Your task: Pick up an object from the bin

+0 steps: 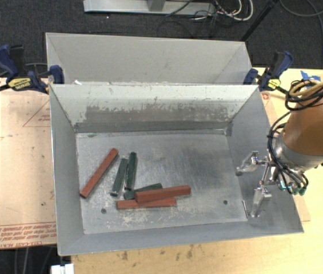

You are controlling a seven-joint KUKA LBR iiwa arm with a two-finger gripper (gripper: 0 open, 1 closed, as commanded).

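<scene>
Three red-brown flat bars [162,193] and three dark green flat bars [119,177] lie clustered on the left-centre floor of the grey metal bin [150,114], well apart from the two-finger gripper [253,183], which hangs by the right wall, its fingers spread wide with nothing between them.

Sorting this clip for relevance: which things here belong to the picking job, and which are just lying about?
Job: grey bin; gripper, open, by its right wall; red-brown sticks and dark green sticks on the bin floor.
Lying about: cables and a grey metal base on the carpet behind the bin.
</scene>
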